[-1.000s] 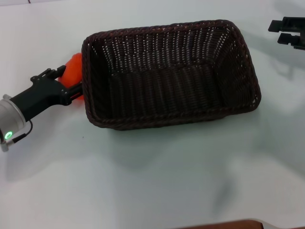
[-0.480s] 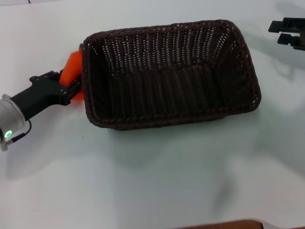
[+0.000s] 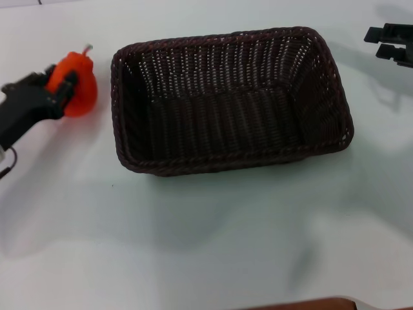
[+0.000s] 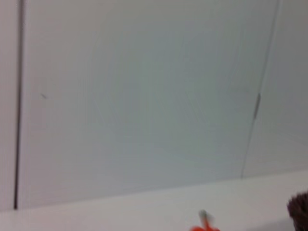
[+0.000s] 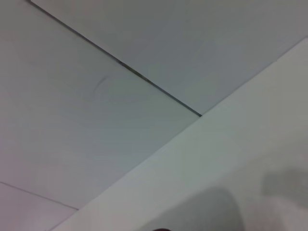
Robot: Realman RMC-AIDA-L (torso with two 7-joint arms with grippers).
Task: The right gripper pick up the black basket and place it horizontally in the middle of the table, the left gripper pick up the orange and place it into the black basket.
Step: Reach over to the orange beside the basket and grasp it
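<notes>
The black basket (image 3: 229, 100) lies lengthwise across the middle of the white table (image 3: 193, 232), empty. My left gripper (image 3: 63, 84) is shut on the orange (image 3: 79, 92) and holds it above the table, left of the basket's left rim. The orange's stem points up and away. In the left wrist view only the orange's top and stem (image 4: 206, 224) and a basket corner (image 4: 299, 208) show at the picture's edge. My right gripper (image 3: 381, 44) is parked at the far right, its two black fingers apart and empty.
A brown edge (image 3: 310, 303) shows at the table's front. The wrist views show mostly a pale wall and the table's far edge (image 5: 226, 144).
My left gripper has lifted the orange from beside the basket's left wall and drawn it up and to the left. The basket and the right arm have not moved.
</notes>
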